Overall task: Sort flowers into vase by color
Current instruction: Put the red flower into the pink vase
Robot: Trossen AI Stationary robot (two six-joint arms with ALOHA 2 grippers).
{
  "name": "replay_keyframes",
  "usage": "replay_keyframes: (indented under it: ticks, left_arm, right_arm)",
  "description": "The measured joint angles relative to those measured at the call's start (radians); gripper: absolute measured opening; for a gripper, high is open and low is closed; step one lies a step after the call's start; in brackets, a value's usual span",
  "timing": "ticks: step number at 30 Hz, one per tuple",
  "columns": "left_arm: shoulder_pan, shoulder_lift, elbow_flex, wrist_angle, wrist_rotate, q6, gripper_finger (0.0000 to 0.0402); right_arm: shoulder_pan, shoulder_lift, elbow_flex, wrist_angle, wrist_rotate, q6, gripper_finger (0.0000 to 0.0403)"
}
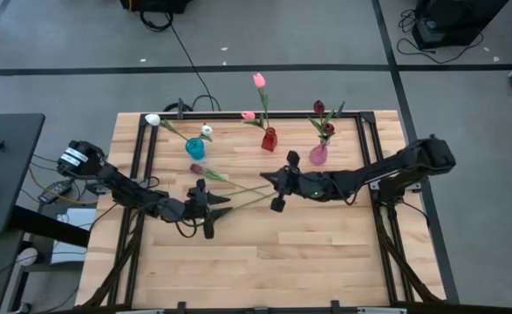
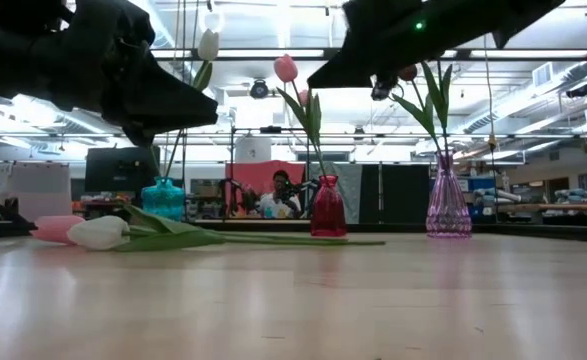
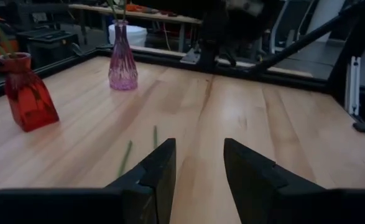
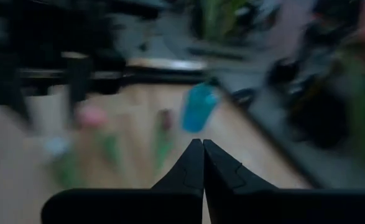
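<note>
Three vases stand at the far side. A teal vase (image 1: 194, 146) holds white flowers, a red vase (image 1: 269, 139) holds pink ones, and a purple vase (image 1: 318, 154) holds maroon ones. Loose flowers (image 1: 238, 186) lie flat at mid-table with their stems crossing. A pink head (image 2: 53, 228) and a white head (image 2: 98, 232) rest on the wood, and a maroon head (image 1: 196, 168) lies nearer the teal vase. My left gripper (image 3: 198, 165) hovers open over the stems' left part, with nothing between its fingers. My right gripper (image 4: 202, 149) is shut and empty, raised above the stems' right ends (image 1: 269, 180).
A black metal frame (image 1: 360, 118) runs along the table's far and side edges. Bare wood (image 1: 264, 262) stretches from the loose flowers to the near edge. A person (image 2: 278, 195) sits in the room beyond the far edge.
</note>
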Motion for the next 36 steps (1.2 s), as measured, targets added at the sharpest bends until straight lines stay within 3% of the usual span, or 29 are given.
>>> replay_keyframes:
  ticks: [5,16,22,36]
  left_arm:
    - [0.002,-0.010,0.000,0.000,-0.029,0.023,0.0140]
    - [0.002,-0.015,0.000,-0.008,-0.137,0.135,0.0140]
    - [0.002,-0.015,0.000,-0.021,-0.151,0.137,0.0140]
    - [0.002,-0.014,0.000,-0.048,-0.154,0.133,0.0140]
  right_arm:
    - [-0.037,0.014,0.001,-0.106,-0.202,0.165,0.0020]
    - [-0.064,0.261,0.000,-0.104,-0.233,0.238,0.0072]
    - [-0.111,0.351,0.018,-0.072,-0.344,0.275,0.0075]
    - [-0.122,0.405,0.068,-0.140,-0.263,0.270,0.0074]
